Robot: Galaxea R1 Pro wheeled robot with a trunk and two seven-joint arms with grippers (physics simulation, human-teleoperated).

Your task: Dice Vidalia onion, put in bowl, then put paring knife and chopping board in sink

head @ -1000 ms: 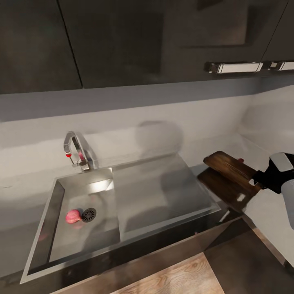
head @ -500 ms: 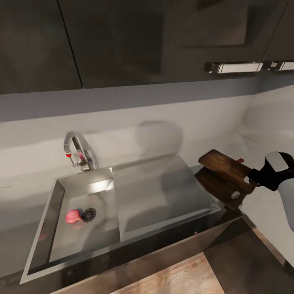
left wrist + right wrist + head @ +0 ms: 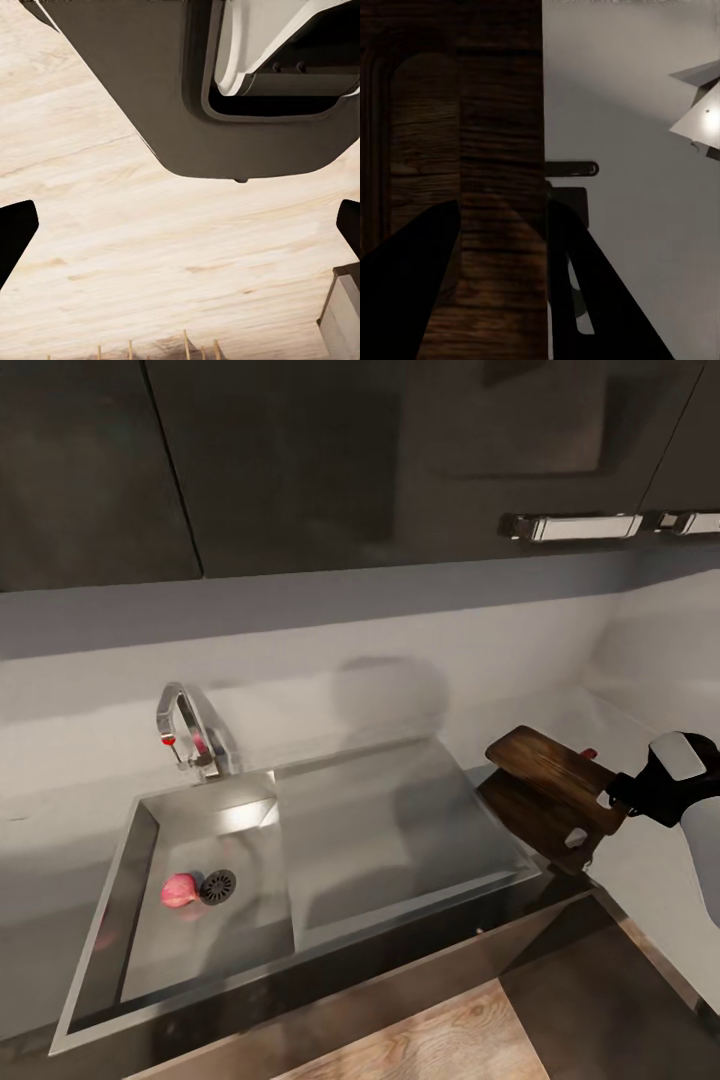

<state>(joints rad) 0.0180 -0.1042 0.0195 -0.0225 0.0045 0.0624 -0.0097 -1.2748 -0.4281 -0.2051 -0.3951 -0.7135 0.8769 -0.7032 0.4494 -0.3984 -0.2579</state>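
1. Head view: glossy black upper cabinets (image 3: 300, 450) hang over a pale backsplash and the pale grey worktop (image 3: 650, 870). The steel sink (image 3: 130, 880) holds the pink onion (image 3: 178, 890), just beside the drain. The right gripper (image 3: 612, 800) lifts the chopping board (image 3: 550, 770) tilted above the worktop, right of the drainboard.
2. Left wrist view: the left gripper (image 3: 180, 232), jaws wide apart, hangs over light wood floor (image 3: 150, 247).
3. Right wrist view: jaws clamped on the board's edge.
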